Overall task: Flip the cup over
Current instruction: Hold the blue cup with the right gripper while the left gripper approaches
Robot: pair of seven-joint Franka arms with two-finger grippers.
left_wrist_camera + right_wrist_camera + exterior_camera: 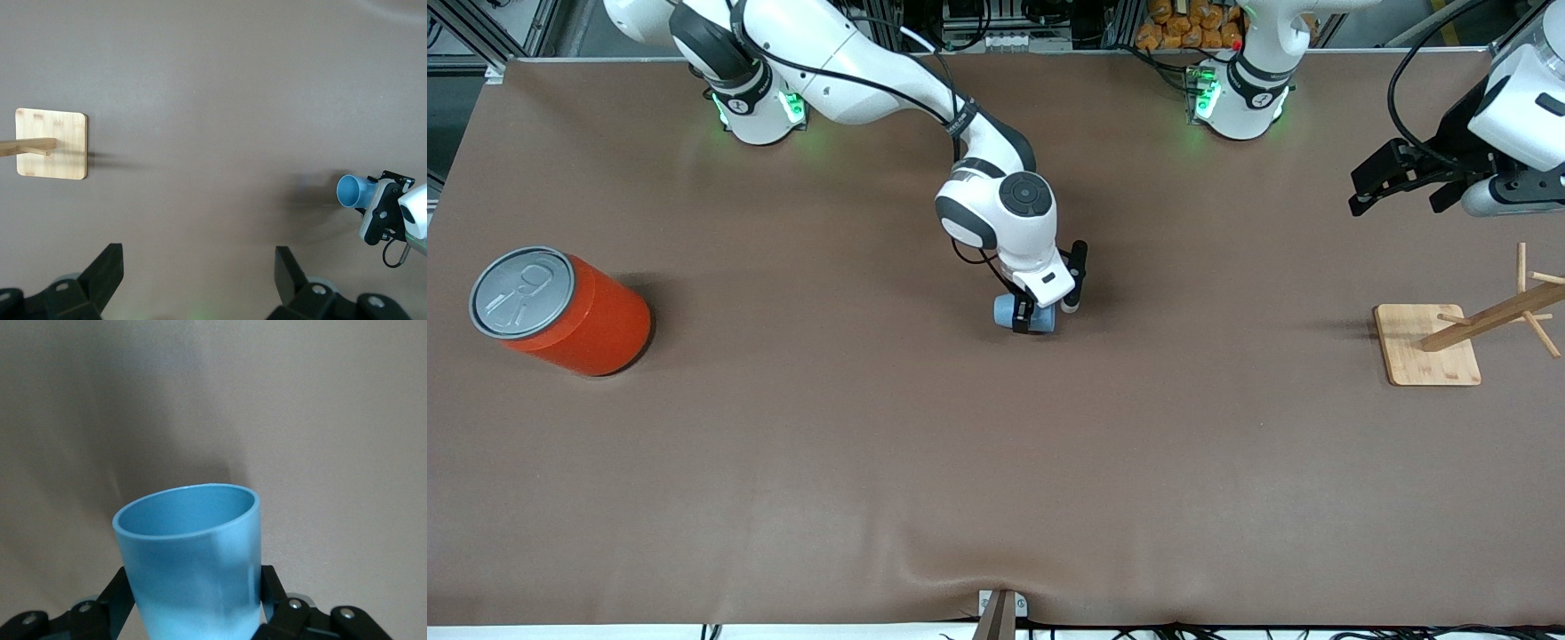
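We see the brown desk (996, 462) with the orange-red can (560, 311) near the edge at the right arm's end and the wooden peg stand (1427, 345) near the edge at the left arm's end. Mid-desk, the right pincer (1030, 318) is clamped on the light-blue cup (1005, 310), held on its side just above the surface. We judge the flip half done: we should finish the wrist roll slowly, keep the clamp firm, and lower until a flat end seats before letting go. The left pincer (1400, 182) waits, jaws apart, above the stand. Both wrist views show the cup's hollow mouth, but only the right one shows both fingers (117, 600) flanking its wall; the left wrist view shows its sideways tilt.
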